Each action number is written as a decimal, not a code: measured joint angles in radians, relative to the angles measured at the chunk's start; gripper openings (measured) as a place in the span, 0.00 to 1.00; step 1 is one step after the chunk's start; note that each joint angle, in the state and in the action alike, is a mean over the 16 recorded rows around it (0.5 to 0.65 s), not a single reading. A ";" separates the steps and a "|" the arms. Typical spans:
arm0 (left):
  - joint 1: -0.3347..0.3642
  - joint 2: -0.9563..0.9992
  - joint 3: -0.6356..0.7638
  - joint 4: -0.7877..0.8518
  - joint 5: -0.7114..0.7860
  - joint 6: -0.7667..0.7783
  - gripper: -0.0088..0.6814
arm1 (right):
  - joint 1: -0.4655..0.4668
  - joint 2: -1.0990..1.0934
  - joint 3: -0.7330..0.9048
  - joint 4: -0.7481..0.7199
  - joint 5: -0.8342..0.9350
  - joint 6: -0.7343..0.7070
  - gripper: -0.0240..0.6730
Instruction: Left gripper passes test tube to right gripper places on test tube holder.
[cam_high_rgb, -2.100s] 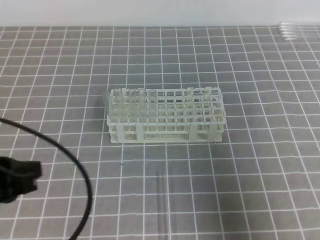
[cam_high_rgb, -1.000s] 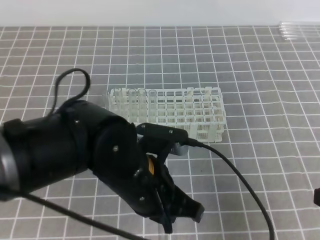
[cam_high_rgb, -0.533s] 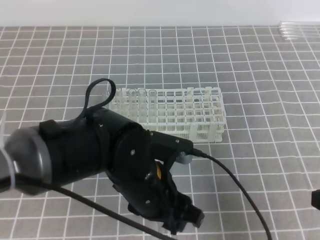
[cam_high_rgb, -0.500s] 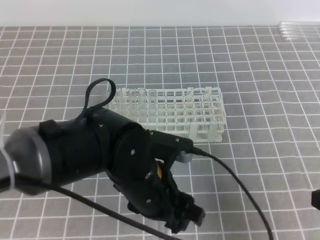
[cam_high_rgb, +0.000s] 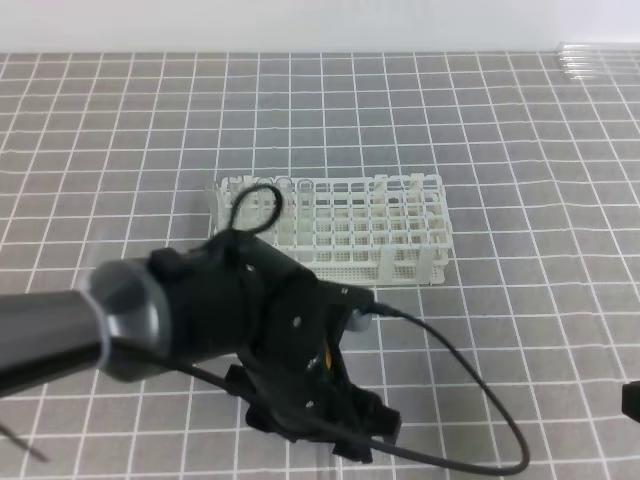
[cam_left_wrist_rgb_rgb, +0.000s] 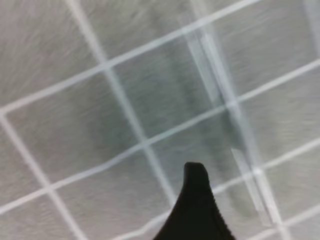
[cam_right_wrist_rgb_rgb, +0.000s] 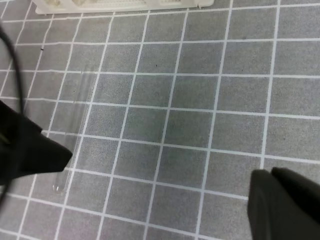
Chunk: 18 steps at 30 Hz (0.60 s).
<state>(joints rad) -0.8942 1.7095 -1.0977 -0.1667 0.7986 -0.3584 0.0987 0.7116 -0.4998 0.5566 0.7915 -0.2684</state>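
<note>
Grey matting with a white grid (cam_high_rgb: 560, 330) covers the table. Nearest to the camera, the black two-finger left gripper (cam_high_rgb: 325, 432) on its grey metallic arm points down to the mat, low at the front edge. Its fingers stand spread, holding nothing; one black fingertip (cam_left_wrist_rgb_rgb: 194, 175) shows in the left wrist view. The thin clear glass test tube (cam_right_wrist_rgb_rgb: 75, 125) lies flat on the mat, just beside that fingertip and under the gripper. The black right gripper (cam_right_wrist_rgb_rgb: 282, 202) waits low at the right, well apart, with fingers spread wide. Further back stands the white plastic rectangular test tube holder (cam_high_rgb: 400, 225).
</note>
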 joint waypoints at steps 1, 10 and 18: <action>0.000 0.011 -0.002 0.012 0.002 -0.005 0.69 | 0.000 0.000 0.000 0.001 0.000 0.000 0.02; 0.000 0.087 -0.021 0.102 0.011 -0.031 0.68 | 0.000 0.000 0.000 0.005 -0.003 0.000 0.02; 0.000 0.123 -0.048 0.152 0.023 -0.024 0.58 | 0.000 0.000 0.000 0.008 -0.005 -0.001 0.02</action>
<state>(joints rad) -0.8947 1.8324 -1.1456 -0.0144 0.8216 -0.3822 0.0987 0.7116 -0.4998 0.5647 0.7866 -0.2691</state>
